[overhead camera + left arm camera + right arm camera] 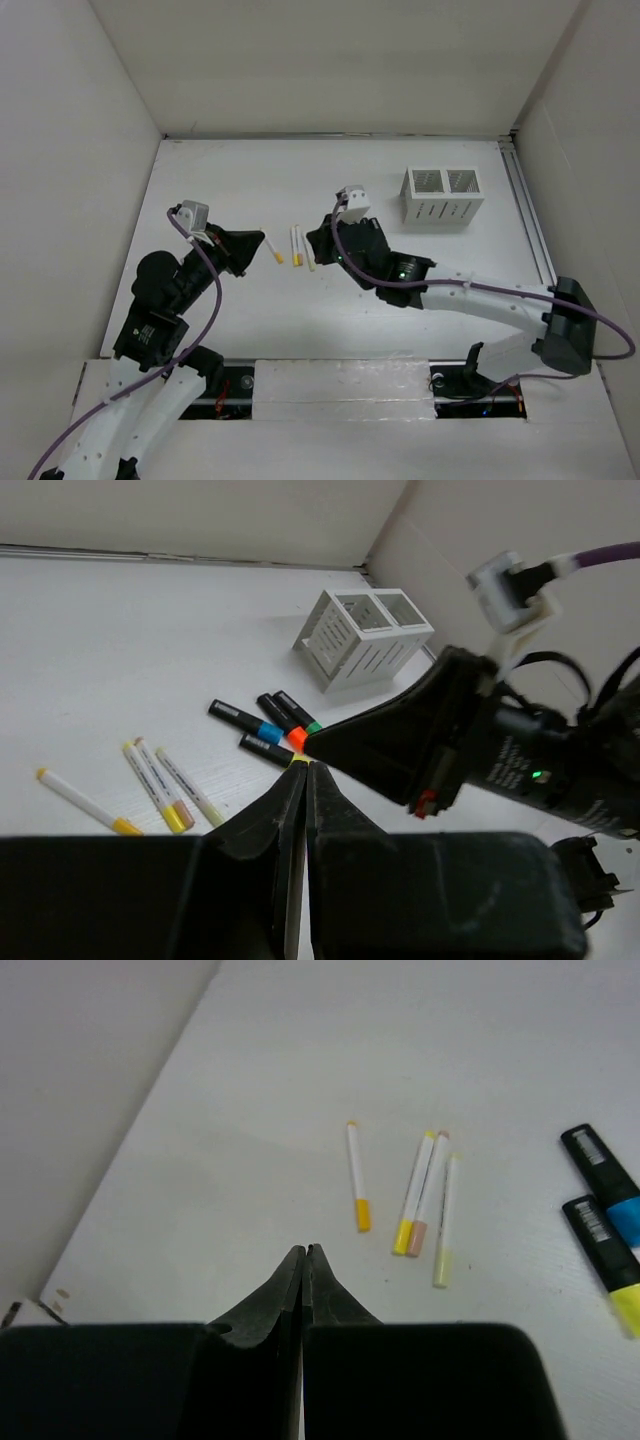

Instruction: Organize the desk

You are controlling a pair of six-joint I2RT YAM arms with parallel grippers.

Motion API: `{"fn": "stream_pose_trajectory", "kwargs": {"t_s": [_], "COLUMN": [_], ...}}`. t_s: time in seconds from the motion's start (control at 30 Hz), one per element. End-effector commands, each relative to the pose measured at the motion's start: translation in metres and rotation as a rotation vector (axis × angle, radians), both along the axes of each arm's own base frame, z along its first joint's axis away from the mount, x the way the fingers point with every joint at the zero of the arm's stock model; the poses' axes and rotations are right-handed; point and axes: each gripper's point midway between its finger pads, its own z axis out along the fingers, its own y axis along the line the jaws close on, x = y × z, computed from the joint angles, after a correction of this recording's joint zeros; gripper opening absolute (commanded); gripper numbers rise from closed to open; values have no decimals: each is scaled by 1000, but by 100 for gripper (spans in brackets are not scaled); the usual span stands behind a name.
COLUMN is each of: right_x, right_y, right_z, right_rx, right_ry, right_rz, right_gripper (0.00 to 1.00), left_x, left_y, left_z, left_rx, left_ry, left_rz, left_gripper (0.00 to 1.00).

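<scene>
The large, matte white rectangular desk (pixel 250 180) lay spread in front of both arm bases between white walls, with a metal rail (pixel 530 220) along its right edge. The white-and-black left arm (pixel 165 310) and right arm (pixel 480 298) both reached over its middle, their wrists near each other. A small white slotted two-compartment box (pixel 442 195) stood upright at the far right, near the rail.

The left gripper (pixel 305 768) had its black fingers nearly together with nothing between them. The right gripper (pixel 303 1252) was sealed and empty.

Four black highlighters (pixel 240 718), tipped blue, orange, green and yellow, lay close together just beside the right arm's wrist. To their left, three thin white pens (pixel 160 785) lay side by side. A fourth white yellow-tipped pen (pixel 85 802) lay apart from them, farther left.
</scene>
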Motion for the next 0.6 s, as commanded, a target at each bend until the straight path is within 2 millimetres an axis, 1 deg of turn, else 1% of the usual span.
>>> {"fn": "stream_pose_trajectory", "kwargs": {"t_s": [0.0,0.03,0.07,0.1,0.13,0.17,0.2,0.23,0.27,0.3,0.33,0.37,0.4,0.43,0.47,0.5,0.53,0.57], "right_x": [15,22,31,33,34,46,52,59,74,83,92,100,106,113,112,116,120,122], "right_y": [27,29,36,38,42,39,41,42,35,35,35,36,26,32,35,33,39,41], "right_z": [-15,-24,-35,-48,-54,-61,-65,-84,-90,-90,-109,-114,-130,-125,-146,-154,-151,-166], "right_rx": [19,10,-1,-24,-21,-26,-25,-47,-49,-46,-67,-67,-109,-99,-144,-163,-166,-194], "right_ry": [45,61,80,92,111,124,139,168,182,197,231,245,300,306,346,359,355,375], "right_rz": [2,-17,-37,-38,-44,-72,-81,-94,-128,-139,-151,-151,-157,-153,-143,-148,-142,-143], "right_gripper": [0,0,0,0,9,12,15,21,23,25,29,31,33,34,34,35,36,36], "left_x": [2,3,3,3,3,5,4,4,4,4,2,2,2,2,3,2,2,2], "left_y": [6,7,9,9,10,13,15,16,15,15,15,15,14,14,14,14,13,14], "left_z": [11,12,12,11,12,12,12,12,13,12,13,14,14,14,15,14,14,14], "left_rx": [-23,-26,-27,-26,-30,-30,-34,-36,-38,-38,-38,-41,-41,-40,-41,-41,-41,-42], "left_ry": [-41,-43,-41,-36,-37,-37,-36,-35,-35,-35,-39,-41,-41,-39,-42,-41,-41,-43], "left_rz": [33,42,54,54,63,83,91,95,94,92,88,88,85,85,83,80,79,78], "left_gripper": [0,6,10,10,11,11,11,12,12,12,12,12,12,12,12,12,12,12]}}
